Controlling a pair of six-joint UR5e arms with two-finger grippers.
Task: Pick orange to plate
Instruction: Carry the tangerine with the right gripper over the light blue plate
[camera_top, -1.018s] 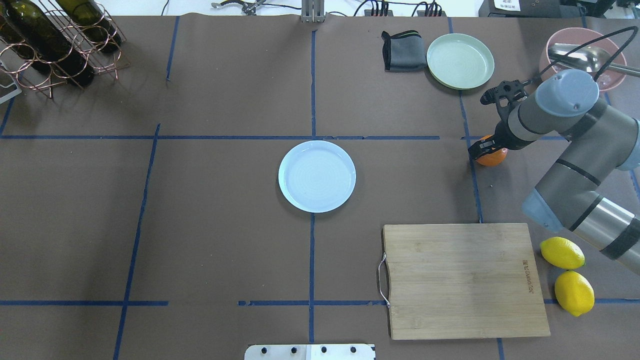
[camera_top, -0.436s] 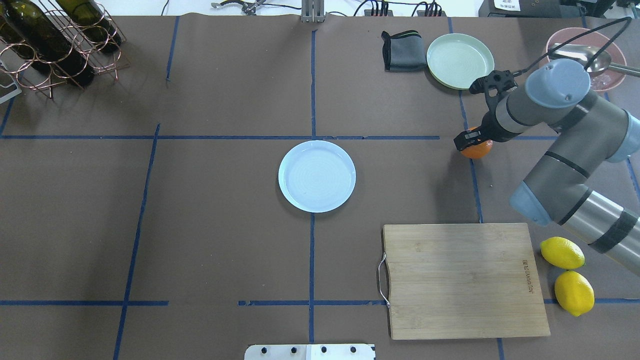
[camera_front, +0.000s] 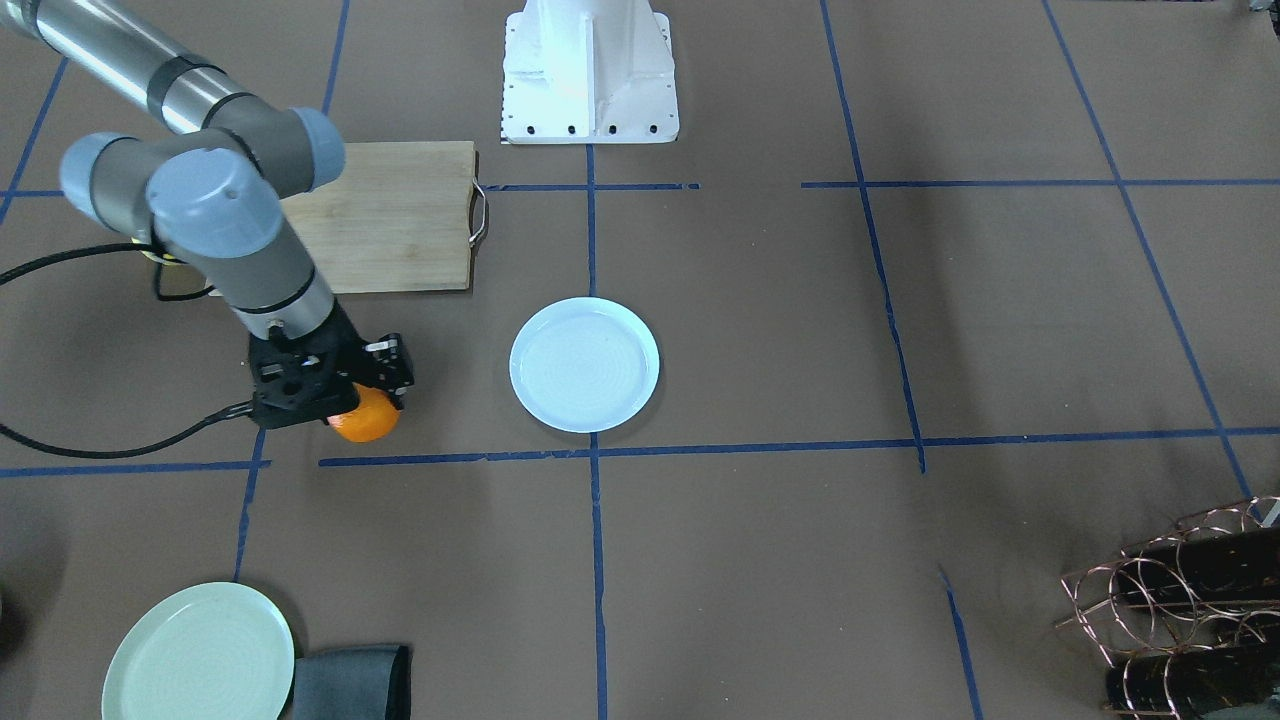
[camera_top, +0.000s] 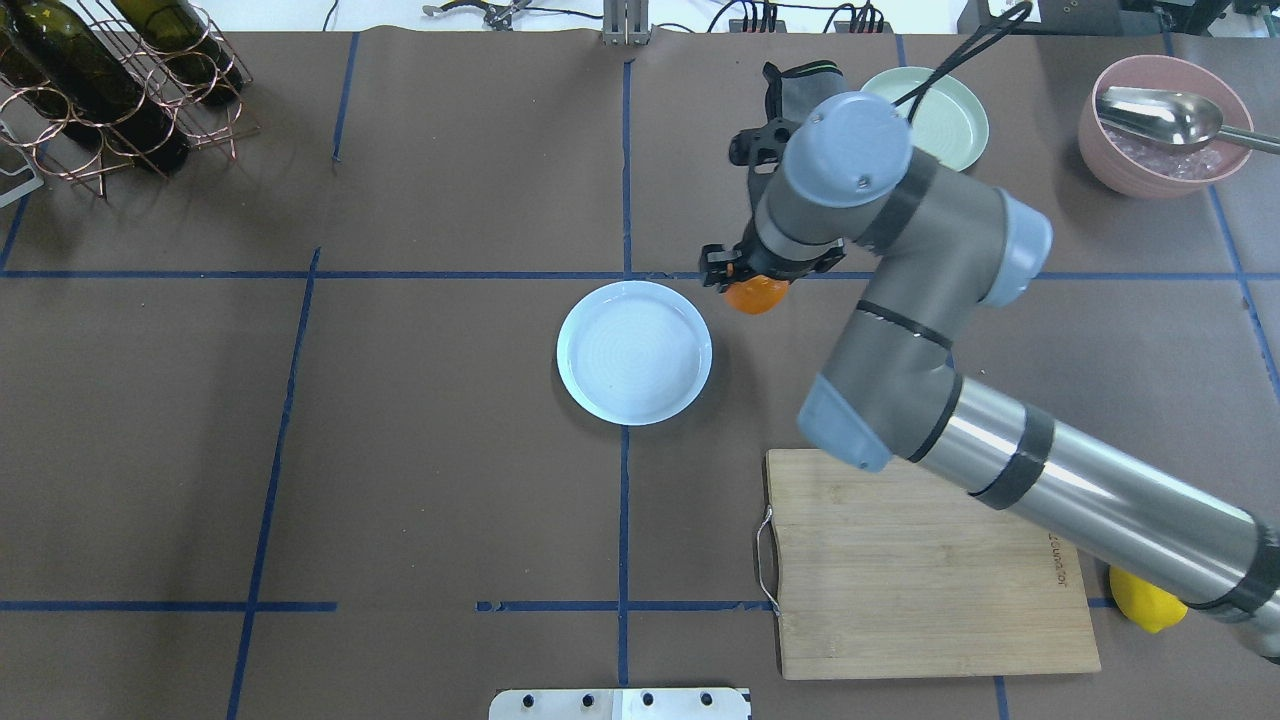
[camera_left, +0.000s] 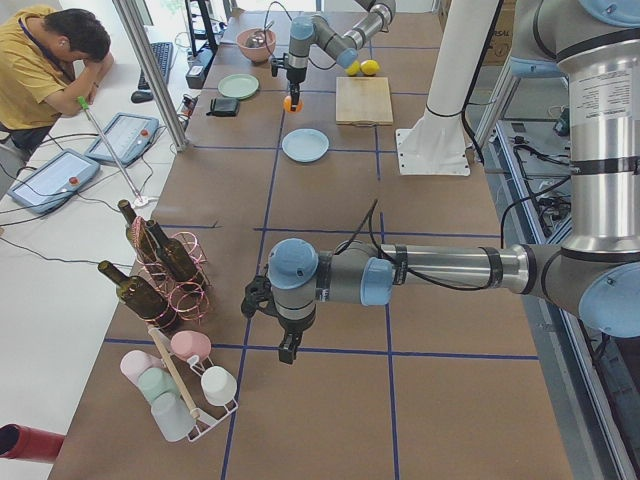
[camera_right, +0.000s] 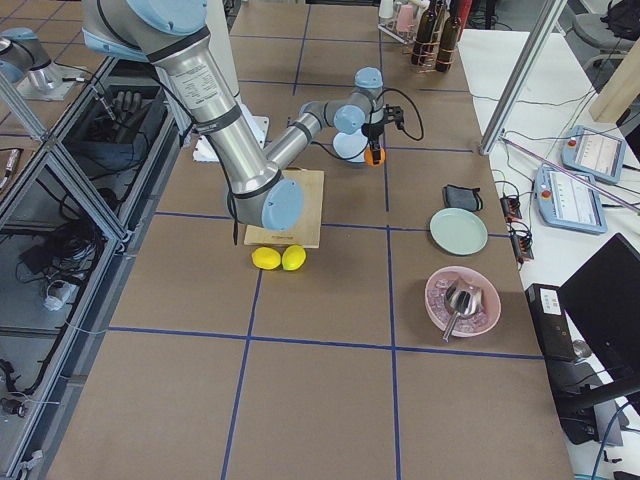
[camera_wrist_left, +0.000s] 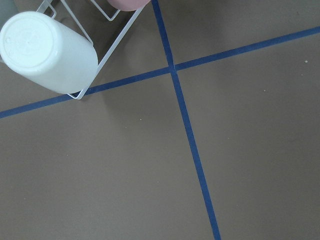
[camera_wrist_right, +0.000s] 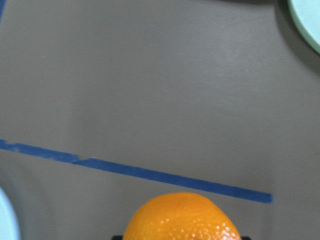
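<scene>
The orange (camera_top: 757, 298) hangs just above the table with my right gripper (camera_top: 750, 283) shut on it from above. It is a little right of the pale bluish-white plate (camera_top: 634, 352), beyond the plate's far right rim and apart from it. The front-facing view shows the orange (camera_front: 366, 422) under the black fingers, left of the plate (camera_front: 585, 365). In the right wrist view the top of the orange (camera_wrist_right: 182, 219) fills the bottom edge. My left gripper (camera_left: 288, 350) shows only in the exterior left view, low over bare table near a cup rack; I cannot tell its state.
A wooden cutting board (camera_top: 930, 560) lies at the near right, with a lemon (camera_top: 1145, 605) peeking from under my arm. At the back right are a pale green plate (camera_top: 945, 110), a grey cloth (camera_top: 795, 85) and a pink bowl with a spoon (camera_top: 1165, 125). A wine-bottle rack (camera_top: 110, 80) stands back left.
My right gripper has carried the orange leftwards from the right part of the table to just beside the plate's right rim. The plate has not moved.
</scene>
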